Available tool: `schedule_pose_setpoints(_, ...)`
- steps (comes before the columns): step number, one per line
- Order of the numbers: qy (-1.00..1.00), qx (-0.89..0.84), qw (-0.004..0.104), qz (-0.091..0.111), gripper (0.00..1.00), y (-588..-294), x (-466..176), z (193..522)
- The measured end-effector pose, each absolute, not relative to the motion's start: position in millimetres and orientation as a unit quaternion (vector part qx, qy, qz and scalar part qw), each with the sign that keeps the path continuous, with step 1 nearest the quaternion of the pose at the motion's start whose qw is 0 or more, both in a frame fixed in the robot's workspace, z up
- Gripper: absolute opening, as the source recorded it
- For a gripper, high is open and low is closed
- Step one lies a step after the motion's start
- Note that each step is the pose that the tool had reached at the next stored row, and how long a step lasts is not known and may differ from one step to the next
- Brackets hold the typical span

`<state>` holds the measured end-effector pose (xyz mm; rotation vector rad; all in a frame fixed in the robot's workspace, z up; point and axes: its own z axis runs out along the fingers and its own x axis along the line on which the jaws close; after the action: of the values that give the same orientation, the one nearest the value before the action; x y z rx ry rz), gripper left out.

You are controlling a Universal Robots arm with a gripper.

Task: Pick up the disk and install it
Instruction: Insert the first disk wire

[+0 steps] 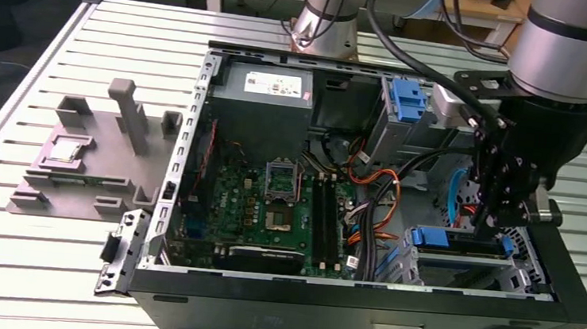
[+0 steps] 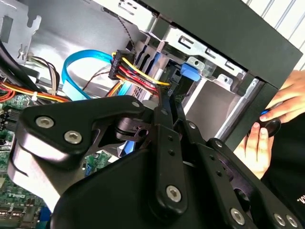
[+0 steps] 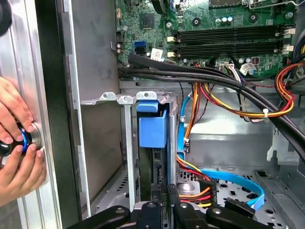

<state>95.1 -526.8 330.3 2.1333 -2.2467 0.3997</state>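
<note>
The disk [image 1: 430,239] stands on edge in the metal drive cage [image 1: 465,267] at the open computer case's front corner, on the exterior view's right. Its blue carrier [image 3: 152,128] fills the cage slot in the first wrist view, and a blue carrier end [image 2: 189,71] shows in the second wrist view. My black gripper [image 1: 488,223] reaches down into the case right at the disk's upper edge. Its fingers [image 2: 164,143] run close together to their tips, so the gripper [image 2: 167,102] is shut, and the gripper [image 3: 170,188] sits against the disk's dark edge.
A person's hands [image 3: 19,143] hold a black-and-blue knob [image 2: 269,125] at the table's edge, beyond the case. Orange, red and blue cables [image 3: 228,179] crowd beside the cage. The motherboard [image 1: 269,202], power supply [image 1: 268,86] and a grey fixture [image 1: 92,163] lie toward the exterior view's left.
</note>
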Motion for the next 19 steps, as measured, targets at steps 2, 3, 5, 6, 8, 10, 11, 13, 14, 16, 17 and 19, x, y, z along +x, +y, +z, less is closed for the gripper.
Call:
schedule_pose_setpoints(2,-0.720,0.682,0.009,0.128,0.16,-528.7,95.0,330.0)
schedule_pose_setpoints(3,-0.720,0.682,0.009,0.128,0.16,-529.5,95.0,329.8)
schedule_pose_setpoints(5,-0.721,0.681,0.009,0.128,0.16,-529.9,94.9,329.3)
schedule_pose_setpoints(6,-0.722,0.680,0.009,0.128,0.16,-529.9,94.9,329.3)
schedule_pose_setpoints(8,-0.722,0.680,0.009,0.127,0.16,-529.9,94.4,329.1)
schedule_pose_setpoints(10,-0.723,0.680,0.007,0.126,0.16,-530.0,93.7,329.1)
schedule_pose_setpoints(11,-0.723,0.680,0.007,0.125,0.16,-530.0,93.5,329.0)
schedule_pose_setpoints(13,-0.723,0.679,0.005,0.123,0.16,-530.0,93.2,328.8)
schedule_pose_setpoints(14,-0.724,0.679,0.005,0.123,0.16,-529.9,93.2,328.6)
schedule_pose_setpoints(16,-0.724,0.679,0.005,0.123,0.16,-530.0,93.2,328.5)
schedule_pose_setpoints(17,-0.724,0.678,0.005,0.123,0.16,-530.0,93.2,328.5)
schedule_pose_setpoints(19,-0.726,0.677,0.005,0.123,0.16,-530.0,93.1,328.4)
